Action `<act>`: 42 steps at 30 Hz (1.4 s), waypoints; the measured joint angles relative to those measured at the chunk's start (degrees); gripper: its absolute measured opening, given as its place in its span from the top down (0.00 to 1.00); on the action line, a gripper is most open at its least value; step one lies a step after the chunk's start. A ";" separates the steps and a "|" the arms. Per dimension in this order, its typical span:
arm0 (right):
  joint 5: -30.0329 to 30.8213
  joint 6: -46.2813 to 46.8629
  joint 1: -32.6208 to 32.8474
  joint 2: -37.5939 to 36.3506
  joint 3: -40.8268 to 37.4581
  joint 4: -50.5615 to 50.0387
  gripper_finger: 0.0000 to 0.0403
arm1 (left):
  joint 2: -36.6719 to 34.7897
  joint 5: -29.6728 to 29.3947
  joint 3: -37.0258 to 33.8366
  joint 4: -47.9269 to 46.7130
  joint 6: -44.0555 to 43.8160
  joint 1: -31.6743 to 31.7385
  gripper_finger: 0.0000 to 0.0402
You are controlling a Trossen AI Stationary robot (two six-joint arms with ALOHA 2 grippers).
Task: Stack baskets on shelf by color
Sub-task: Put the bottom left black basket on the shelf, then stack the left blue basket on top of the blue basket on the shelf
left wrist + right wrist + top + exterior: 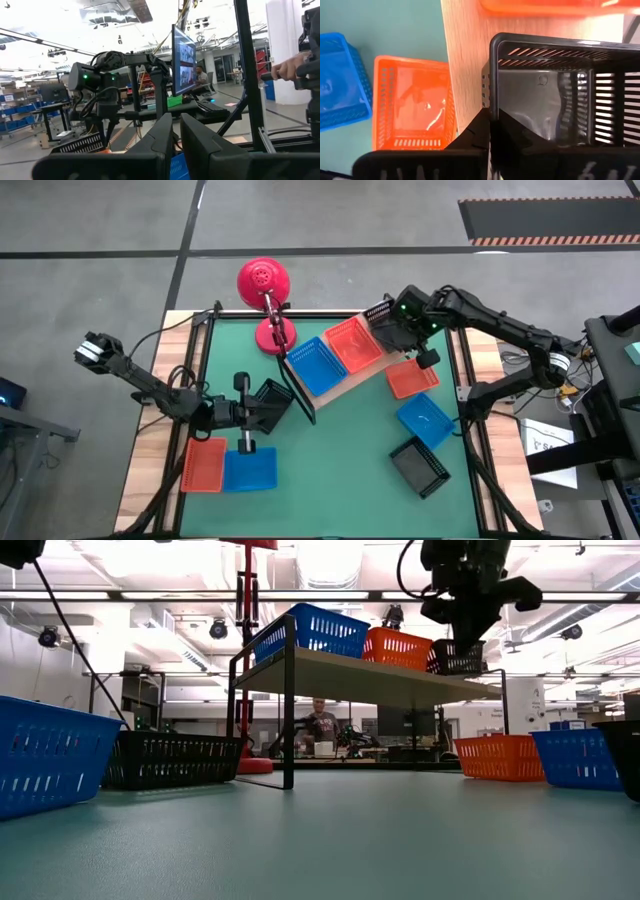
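Note:
The shelf [345,385], a wooden board on a black wire frame, stands slantwise on the green mat. A blue basket [315,367] and an orange basket [352,343] sit side by side on it. My right gripper [392,330] is shut on a black basket [458,658] over the shelf's far right end, next to the orange one. My left gripper [262,412] hovers shut at the mat's left, raised and pointing toward the shelf, with nothing showing between its fingers [167,140]. Another black basket [175,758] rests on the mat beside it. My right gripper pinches one side wall of the black basket, close to a corner [491,107], one finger inside and one outside. The fingers come from above, slanting down. The basket is open side up over the board's end [465,75]; whether its bottom touches the board, I cannot tell.
Right of the shelf, an orange basket [412,378], a blue one [425,420] and a black one [420,465] lie on the mat. An orange basket [204,463] and a blue one [250,468] lie near left. A red lamp [265,285] stands at the far edge.

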 joint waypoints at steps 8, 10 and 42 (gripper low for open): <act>0.83 0.52 0.00 0.00 -0.42 0.36 0.82 | 0.02 0.00 0.00 1.17 -0.17 0.00 0.95; 1.20 0.56 0.00 -0.02 -0.42 0.46 0.79 | 0.02 0.00 0.00 1.21 -0.19 0.00 0.95; -8.96 33.19 17.00 -14.86 -0.33 10.00 0.84 | 10.62 0.02 1.95 1.20 -24.25 -0.05 0.95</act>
